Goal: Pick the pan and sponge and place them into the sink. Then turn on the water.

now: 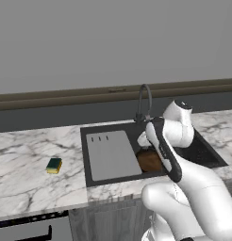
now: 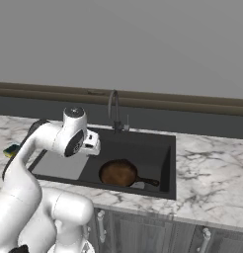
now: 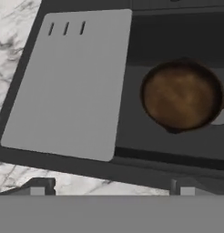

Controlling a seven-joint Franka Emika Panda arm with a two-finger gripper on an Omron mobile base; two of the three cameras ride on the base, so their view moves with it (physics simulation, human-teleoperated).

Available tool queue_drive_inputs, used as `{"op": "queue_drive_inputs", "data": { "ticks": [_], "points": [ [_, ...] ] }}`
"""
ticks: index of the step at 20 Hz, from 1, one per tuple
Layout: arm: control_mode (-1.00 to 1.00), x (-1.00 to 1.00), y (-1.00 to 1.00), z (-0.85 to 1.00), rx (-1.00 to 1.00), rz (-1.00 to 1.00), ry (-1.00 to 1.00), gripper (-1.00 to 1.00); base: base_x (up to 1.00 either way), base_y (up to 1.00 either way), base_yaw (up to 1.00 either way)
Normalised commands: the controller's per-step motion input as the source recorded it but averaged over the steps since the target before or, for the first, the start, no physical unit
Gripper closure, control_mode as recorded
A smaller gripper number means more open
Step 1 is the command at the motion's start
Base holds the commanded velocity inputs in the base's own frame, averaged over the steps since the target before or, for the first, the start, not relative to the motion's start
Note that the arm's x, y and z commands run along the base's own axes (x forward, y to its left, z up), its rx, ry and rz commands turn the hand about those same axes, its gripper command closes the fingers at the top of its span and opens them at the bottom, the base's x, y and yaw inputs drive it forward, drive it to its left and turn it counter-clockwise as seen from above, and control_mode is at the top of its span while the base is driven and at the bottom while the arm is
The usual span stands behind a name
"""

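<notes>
The dark-brown pan lies flat in the basin of the charcoal sink, its handle pointing right in the right base view. The green-and-yellow sponge rests on the marble counter left of the sink. My gripper hovers above the sink's front part, left of the pan, open and holding nothing. Its fingertips stand wide apart. The arched faucet stands behind the basin, with no water running.
The grey slotted drainboard covers the sink's left part. Marble counter runs on both sides. A dark backsplash and grey wall rise behind. Cabinet fronts lie below the counter edge.
</notes>
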Motion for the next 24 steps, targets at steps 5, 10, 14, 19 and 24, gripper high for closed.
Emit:
{"op": "queue_drive_inputs", "data": {
  "ticks": [5, 10, 14, 19, 24],
  "points": [
    [-1.0, 0.0, 1.0, 0.31, -0.2, -0.2, 0.01, -1.0, 0.0, 0.0, 0.0],
    [-1.0, 0.19, 1.0, 0.54, -0.15, -0.18, 0.07, -1.0, 0.0, 0.0, 0.0],
    [-1.0, 0.35, 1.0, 0.34, -0.05, -0.12, 0.16, -1.0, 0.0, 0.0, 0.0],
    [-1.0, 0.28, 0.96, -0.01, 0.0, -0.07, 0.21, -1.0, 0.0, 0.0, 0.0],
    [-1.0, 0.12, 0.69, -0.17, 0.09, -0.03, 0.21, -1.0, 0.0, 0.0, 0.0]
  ]
}}
